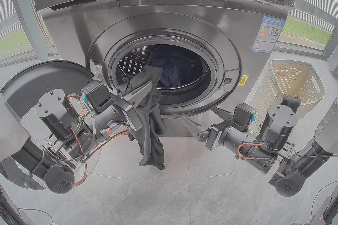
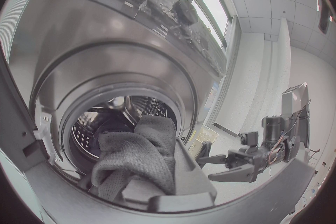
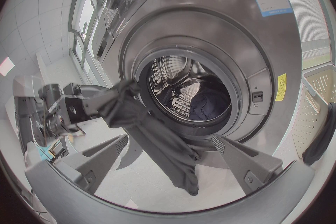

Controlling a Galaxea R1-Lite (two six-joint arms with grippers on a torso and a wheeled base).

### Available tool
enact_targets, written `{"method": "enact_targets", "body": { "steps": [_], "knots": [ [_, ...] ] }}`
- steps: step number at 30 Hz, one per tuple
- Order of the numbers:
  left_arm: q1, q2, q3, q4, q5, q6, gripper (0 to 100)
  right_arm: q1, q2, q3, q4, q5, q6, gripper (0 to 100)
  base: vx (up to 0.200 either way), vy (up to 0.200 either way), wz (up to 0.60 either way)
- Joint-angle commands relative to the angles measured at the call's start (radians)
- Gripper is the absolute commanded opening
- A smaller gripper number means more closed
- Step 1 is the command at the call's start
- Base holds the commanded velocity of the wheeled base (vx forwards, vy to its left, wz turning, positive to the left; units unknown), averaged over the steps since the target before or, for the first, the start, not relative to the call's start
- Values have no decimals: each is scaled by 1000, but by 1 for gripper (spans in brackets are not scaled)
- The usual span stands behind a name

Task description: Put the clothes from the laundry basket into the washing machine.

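Note:
My left gripper [image 1: 142, 90] is shut on a dark grey garment [image 1: 149, 123] just in front of the washing machine's open drum [image 1: 165, 67]. The cloth drapes over the fingers and hangs down toward the floor; up close the garment [image 2: 140, 154] bunches over the gripper before the drum opening [image 2: 115, 119]. A dark blue garment [image 1: 174, 65] lies inside the drum, also seen as the blue garment [image 3: 208, 104]. My right gripper [image 1: 199, 123] is open and holds nothing, low at the right of the door opening. The laundry basket [image 1: 299, 83] stands upright at the right beside the machine.
The round machine door [image 1: 42, 78] stands swung open at the left, behind my left arm. Pale floor tiles [image 1: 197, 187] spread in front of the machine. Something dark [image 3: 320, 140] hangs over the basket's rim [image 3: 315, 77].

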Motion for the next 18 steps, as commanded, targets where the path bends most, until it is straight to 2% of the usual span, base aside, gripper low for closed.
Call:
{"method": "enact_targets", "body": {
  "steps": [1, 10, 11, 13, 18],
  "knots": [
    [-5, -69, 8, -4, -6, 2, 0, -16, 52, 0, 0, 1, -11, 100, 0, 0, 0],
    [-73, -159, 37, -2, -29, 4, 0, -58, 113, -14, -5, 1, -11, 100, 0, 0, 0],
    [-91, -181, 57, -2, -66, 1, 0, -70, 126, -24, -5, -1, -13, 100, 0, 0, 0],
    [-96, -197, 72, -2, -89, 1, 0, -76, 135, -40, -3, -1, -13, 100, 0, 0, 0],
    [-89, -191, 69, -2, -89, -1, 0, -67, 190, -84, -5, -4, -23, 100, 0, 0, 0]
  ]
}}
